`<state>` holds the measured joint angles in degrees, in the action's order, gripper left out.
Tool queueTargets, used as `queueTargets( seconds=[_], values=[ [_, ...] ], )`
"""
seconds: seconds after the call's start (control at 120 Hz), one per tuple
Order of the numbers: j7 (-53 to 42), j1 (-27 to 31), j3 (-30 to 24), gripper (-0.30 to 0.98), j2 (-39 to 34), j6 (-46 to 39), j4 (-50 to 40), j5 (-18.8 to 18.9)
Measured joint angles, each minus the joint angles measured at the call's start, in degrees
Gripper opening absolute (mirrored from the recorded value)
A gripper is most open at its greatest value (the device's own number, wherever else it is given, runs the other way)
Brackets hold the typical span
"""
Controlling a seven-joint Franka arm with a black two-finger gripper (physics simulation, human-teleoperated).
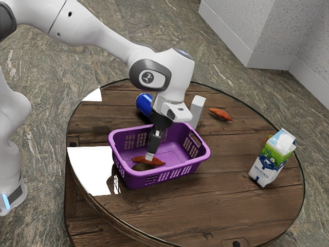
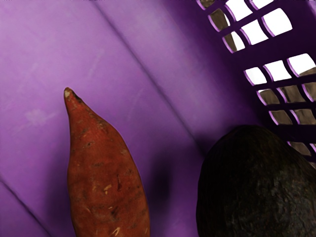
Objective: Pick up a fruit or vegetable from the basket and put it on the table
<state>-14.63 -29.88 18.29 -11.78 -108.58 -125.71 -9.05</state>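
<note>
My gripper [image 1: 149,156] points down inside the purple basket [image 1: 193,167], right by an orange-brown sweet potato [image 1: 157,162]. Whether it touches the sweet potato cannot be told. Beside the sweet potato, toward the basket's near wall, lies a dark avocado [image 1: 143,167]. From the hand, the sweet potato [image 2: 106,173] shows its narrow tip and part of its body on the purple basket floor [image 2: 49,44]. A gap separates it from the dark avocado [image 2: 256,187], which lies close to the slotted wall.
Around the basket on the round wooden table [image 1: 216,206] stand a milk carton [image 1: 272,158], a white block [image 1: 197,110] and a blue cylinder [image 1: 144,103]. Another sweet potato [image 1: 221,114] lies on the tabletop beyond the basket. The basket's walls surround my gripper.
</note>
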Motion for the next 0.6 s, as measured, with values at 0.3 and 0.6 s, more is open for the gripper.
queueTargets(
  seconds=[0.3, 0.6],
  values=[
    [-0.83, 0.57, 0.17, 0.55, 1.8, -0.31, -0.27, -0.04],
    [-1.33, 0.43, 0.17, 0.55, 3.45, -0.9, -0.35, 0.02]
  ],
)
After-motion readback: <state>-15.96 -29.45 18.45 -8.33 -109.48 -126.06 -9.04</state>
